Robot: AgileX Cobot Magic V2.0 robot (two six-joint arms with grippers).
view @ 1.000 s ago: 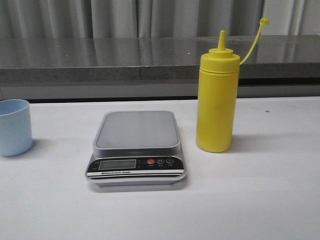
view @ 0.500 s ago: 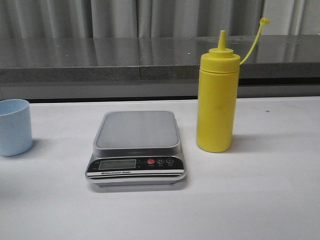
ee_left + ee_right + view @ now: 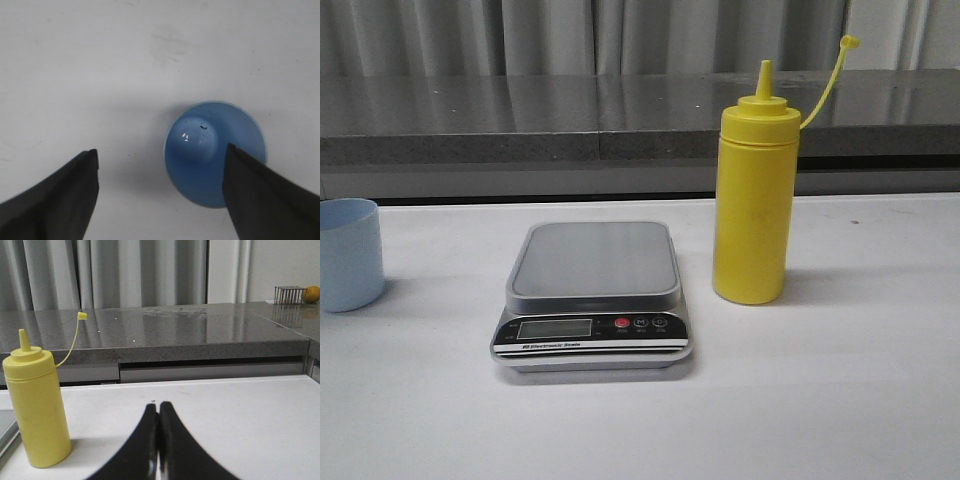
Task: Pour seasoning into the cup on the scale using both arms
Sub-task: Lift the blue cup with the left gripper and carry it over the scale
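White table (image 3: 860, 400), grey counter behind. Left gripper (image 3: 160, 165) spread wide above cup (image 3: 215, 150), not touching. Right gripper (image 3: 159, 415) closed, empty, bottle (image 3: 37, 412) nearby. Scale (image 3: 592, 295) bare between cup and bottle, panel reads "Electronic Scale".

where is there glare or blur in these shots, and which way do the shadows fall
Front view: the dark counter behind mirrors the curtains; the seasoning throws a faint shadow to its right, and the scale is sharp. Left wrist view: tiny specular dots inside the cup; the left end effector fingers look soft-edged. Right wrist view: glossy counter reflections; the shut right end effector is blurred.
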